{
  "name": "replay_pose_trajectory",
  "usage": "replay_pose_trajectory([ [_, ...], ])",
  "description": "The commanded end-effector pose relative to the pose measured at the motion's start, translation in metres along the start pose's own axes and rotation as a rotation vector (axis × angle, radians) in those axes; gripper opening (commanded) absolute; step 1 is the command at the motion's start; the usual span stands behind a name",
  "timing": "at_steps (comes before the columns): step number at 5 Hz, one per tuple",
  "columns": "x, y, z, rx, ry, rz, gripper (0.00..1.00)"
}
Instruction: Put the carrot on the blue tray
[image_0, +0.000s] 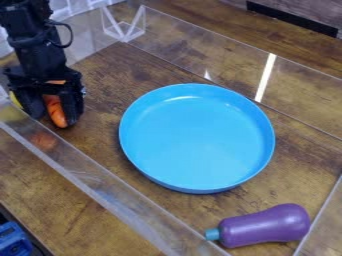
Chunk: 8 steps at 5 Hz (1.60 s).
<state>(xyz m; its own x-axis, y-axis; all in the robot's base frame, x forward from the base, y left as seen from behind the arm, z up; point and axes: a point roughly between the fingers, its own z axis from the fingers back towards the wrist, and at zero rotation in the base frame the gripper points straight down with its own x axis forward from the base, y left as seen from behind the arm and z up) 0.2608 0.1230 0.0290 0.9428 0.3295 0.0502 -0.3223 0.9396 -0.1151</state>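
Gripper (51, 106) points down at bench's left edge, jaws either side of carrot (56, 109); firm grip vs. open can't be told. Blue tray (197, 136) mid-bench, empty, awaiting transfer.

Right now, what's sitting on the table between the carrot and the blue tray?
Nothing: in the camera view, only bare wood separates the carrot, sitting between the gripper fingers, from the blue tray.
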Motion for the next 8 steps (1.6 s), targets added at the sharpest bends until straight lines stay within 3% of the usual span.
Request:
replay_pose_trajectory([
  [1,0.008,0.008,0.006,0.000,-0.050,0.038,1.00],
  [3,0.009,0.009,-0.002,-0.010,-0.052,0.065,1.00],
  [4,0.011,0.010,-0.003,-0.012,-0.054,0.067,0.00],
  [7,0.012,-0.012,0.032,0.013,-0.063,0.027,0.00],
  [8,0.012,-0.027,0.047,0.008,-0.069,0.007,0.00],
])
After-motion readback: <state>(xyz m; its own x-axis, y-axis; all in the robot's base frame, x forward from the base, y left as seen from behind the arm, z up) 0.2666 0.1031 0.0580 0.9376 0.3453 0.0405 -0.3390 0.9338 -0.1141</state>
